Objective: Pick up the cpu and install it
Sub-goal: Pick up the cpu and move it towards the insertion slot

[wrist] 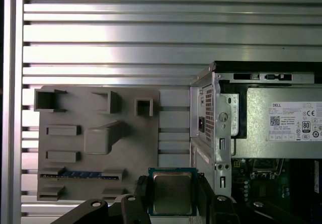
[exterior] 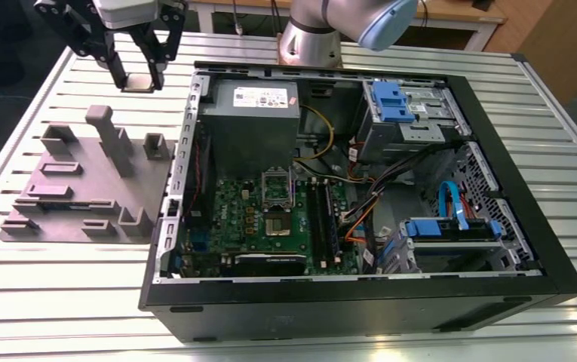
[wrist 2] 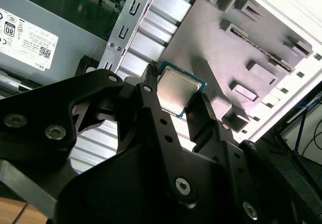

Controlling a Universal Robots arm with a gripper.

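Fingers point(wrist 2: 153, 103) of the gripper point(exterior: 139, 79) clench the cpu point(wrist: 172, 193), aloft between the grey block point(exterior: 97, 188) and the open computer case point(exterior: 369, 309); the case holds a green board point(exterior: 237, 204), power supply point(exterior: 253, 121) and blue drive brackets point(exterior: 394, 102). A slatted metal table point(exterior: 67, 302) lies beneath.

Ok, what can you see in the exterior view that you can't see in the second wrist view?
Exterior view: the whole open computer case, its blue drive brackets and the arm's silver base.

Second wrist view: a close look at the screws on the black gripper and at the blue-green edge of the cpu.

Both: the gripper shut on the cpu and holding it up in the air, the grey block, the grey power supply and the slatted table.
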